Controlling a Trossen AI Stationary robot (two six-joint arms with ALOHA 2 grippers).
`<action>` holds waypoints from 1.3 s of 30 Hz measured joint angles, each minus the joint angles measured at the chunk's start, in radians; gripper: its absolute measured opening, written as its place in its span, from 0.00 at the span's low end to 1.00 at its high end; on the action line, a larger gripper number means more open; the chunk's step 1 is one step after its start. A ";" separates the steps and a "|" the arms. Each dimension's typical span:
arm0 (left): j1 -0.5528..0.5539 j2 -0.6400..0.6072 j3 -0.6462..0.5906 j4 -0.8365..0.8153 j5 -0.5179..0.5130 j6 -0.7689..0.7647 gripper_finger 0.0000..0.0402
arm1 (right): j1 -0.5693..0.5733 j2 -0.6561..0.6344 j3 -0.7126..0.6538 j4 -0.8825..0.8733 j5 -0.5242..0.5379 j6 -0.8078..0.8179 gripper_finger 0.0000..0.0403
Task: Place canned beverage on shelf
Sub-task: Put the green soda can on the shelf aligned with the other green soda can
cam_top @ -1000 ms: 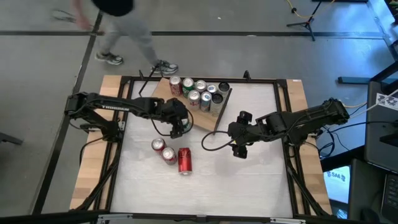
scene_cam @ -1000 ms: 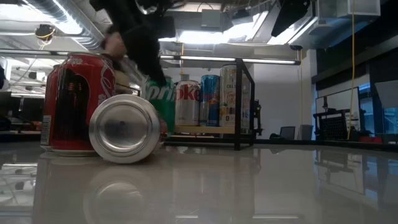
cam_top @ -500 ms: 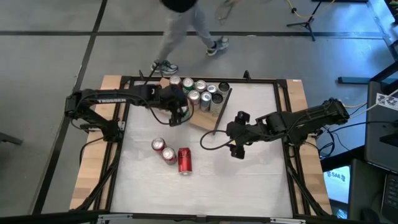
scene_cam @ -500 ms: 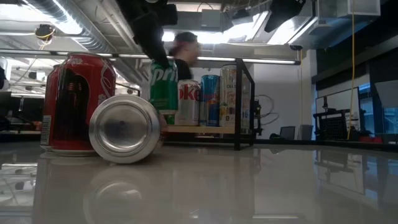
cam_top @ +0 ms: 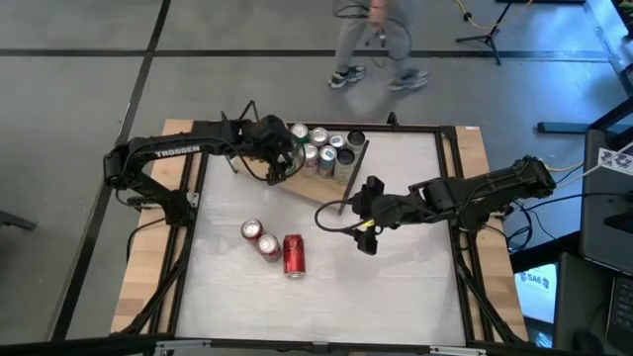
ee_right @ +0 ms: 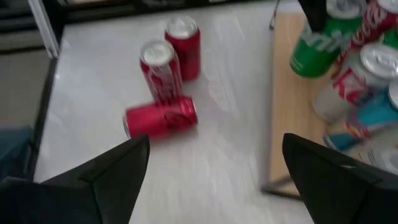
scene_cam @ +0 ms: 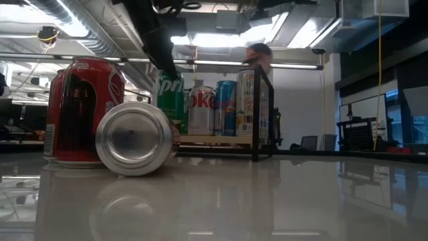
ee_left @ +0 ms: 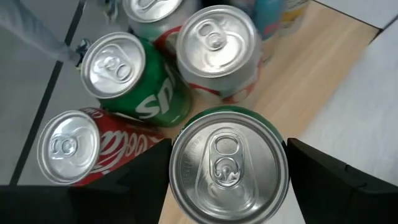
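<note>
A green soda can (ee_left: 227, 165) stands upright between the fingers of my left gripper (cam_top: 282, 158) over the left end of the wooden shelf (cam_top: 321, 188). Several cans (cam_top: 331, 146) stand in a group on that shelf, right beside it. In the low view the green can (scene_cam: 170, 100) shows level with that row. I cannot tell whether its bottom touches the board. My right gripper (cam_top: 364, 237) hovers open over the middle of the table, nothing between its fingers (ee_right: 118, 168). My left gripper pinches the green can between its two fingers, one on each side of the can's upper wall (ee_left: 179, 155). The fingers (ee_left: 140, 183) come from above, slanting down toward the table's right. The can sits upright, top up.
Two red cans (cam_top: 259, 237) stand upright on the near-left part of the table, and a third red can (cam_top: 294, 255) lies on its side beside them. A person (cam_top: 376, 44) walks past beyond the far edge. Bare tabletop lies to the right of the shelf.
My left gripper has carried the green can up and toward the far edge, from the shelf's near side to its left end beside the other cans. My right gripper has tipped upward and shifted a little toward the table's left. The person has walked to the right.
</note>
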 joint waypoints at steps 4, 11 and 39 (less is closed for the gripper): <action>0.024 0.007 0.000 0.003 0.034 0.000 0.66 | 0.000 0.000 0.000 0.060 0.000 -0.028 0.89; 0.044 0.050 0.000 0.024 0.045 0.021 0.66 | 0.000 0.000 0.000 0.097 0.000 -0.028 0.89; 0.086 0.100 0.002 0.089 0.040 0.034 0.69 | 0.000 0.112 0.000 0.227 0.000 -0.028 0.89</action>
